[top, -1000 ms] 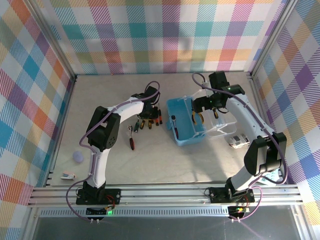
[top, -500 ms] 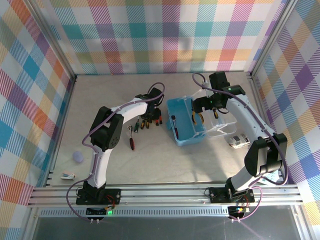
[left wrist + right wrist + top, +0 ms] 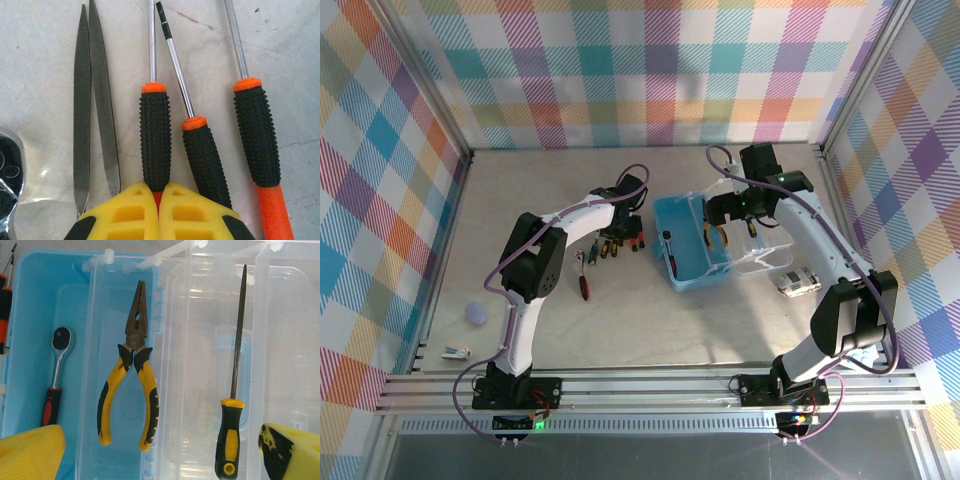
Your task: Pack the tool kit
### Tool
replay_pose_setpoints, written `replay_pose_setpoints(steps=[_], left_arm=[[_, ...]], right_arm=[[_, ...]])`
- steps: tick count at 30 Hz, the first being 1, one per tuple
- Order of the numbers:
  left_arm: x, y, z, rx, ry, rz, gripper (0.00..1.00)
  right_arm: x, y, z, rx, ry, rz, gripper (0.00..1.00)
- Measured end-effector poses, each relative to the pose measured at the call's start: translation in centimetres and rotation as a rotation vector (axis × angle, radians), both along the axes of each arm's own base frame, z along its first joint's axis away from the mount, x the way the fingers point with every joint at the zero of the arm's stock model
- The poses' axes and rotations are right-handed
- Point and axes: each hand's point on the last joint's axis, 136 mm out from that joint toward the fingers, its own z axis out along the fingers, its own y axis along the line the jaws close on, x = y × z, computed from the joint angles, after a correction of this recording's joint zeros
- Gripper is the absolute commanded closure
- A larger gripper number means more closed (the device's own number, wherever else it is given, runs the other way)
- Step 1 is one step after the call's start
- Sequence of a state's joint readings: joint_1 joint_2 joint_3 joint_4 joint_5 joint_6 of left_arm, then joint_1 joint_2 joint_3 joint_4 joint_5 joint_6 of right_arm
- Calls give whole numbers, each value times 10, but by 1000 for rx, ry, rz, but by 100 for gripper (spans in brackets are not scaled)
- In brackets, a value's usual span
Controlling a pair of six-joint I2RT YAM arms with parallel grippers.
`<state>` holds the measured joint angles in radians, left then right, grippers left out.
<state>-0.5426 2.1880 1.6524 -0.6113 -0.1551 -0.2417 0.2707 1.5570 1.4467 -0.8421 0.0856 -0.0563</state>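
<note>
The left claw (image 3: 159,200) is pinching shut on the handle end of one screwdriver (image 3: 155,135), which is lying on the counter (image 3: 40,60) close between other tools. I think it is needing a straight lift, so nothing is dragging along. The right claw (image 3: 160,450) is hanging wide open over the blue case (image 3: 27,300), which is sitting right of the loose tools with the pliers (image 3: 131,390) inside.

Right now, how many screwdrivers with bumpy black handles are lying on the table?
3, side by side on the table: the left screwdriver runs to the closed yellow fingers, the middle screwdriver slants beside it, and the right screwdriver lies apart. More may be hidden.
</note>
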Motion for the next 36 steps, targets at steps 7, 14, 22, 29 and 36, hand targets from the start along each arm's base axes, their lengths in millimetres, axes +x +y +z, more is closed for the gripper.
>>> replay_pose_setpoints(steps=[7,14,22,29,36], left_arm=[[-16,3,10,-25,39,-10,100],[-26,-6,107,-193,-85,-46,100],[-66,-58,200,-656,-185,-234,100],[-84,-87,208,-883,-128,-317,100],[-88,-103,231,-975,-156,-366,100]], right_arm=[[-5,4,15,38,-31,13,1],[-14,25,51,195,-106,60,1],[-13,66,86,491,-161,116,1],[-3,94,103,701,-158,118,14],[-1,125,89,748,-95,135,17]])
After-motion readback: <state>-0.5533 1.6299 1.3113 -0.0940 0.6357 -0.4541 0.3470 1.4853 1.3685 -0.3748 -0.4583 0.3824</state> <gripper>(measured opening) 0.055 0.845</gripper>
